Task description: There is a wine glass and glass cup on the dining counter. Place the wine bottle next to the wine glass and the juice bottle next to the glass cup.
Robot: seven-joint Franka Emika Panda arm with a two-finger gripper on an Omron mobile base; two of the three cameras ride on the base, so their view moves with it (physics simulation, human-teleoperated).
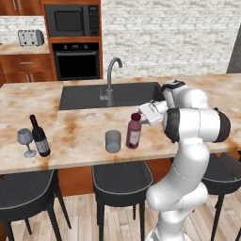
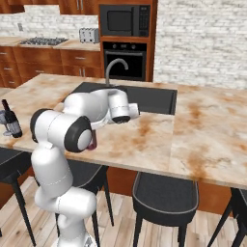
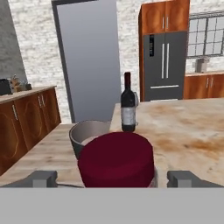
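While fingers (image 3: 112, 178) stand wide astride the juice bottle (image 1: 134, 131), withdrawing crooked could topple it onto the glass cup (image 1: 113, 141) just beyond.

Ahead of me a curved grey metal faucet (image 1: 111, 77) rises at the far edge of a dark rectangular sink basin (image 1: 89, 95) set into the marbled beige counter (image 1: 75, 129). On the far wall I see a black microwave (image 1: 73, 20) built in above a black wall oven (image 1: 76, 60), with a silver toaster (image 1: 31, 36) on the side counter to their left. Four black round-seated stools (image 1: 121, 179) stand tucked under my side of the counter. From my hand I see a dark double-door fridge (image 3: 165, 65) framed by brown wooden cabinets (image 3: 164, 17).
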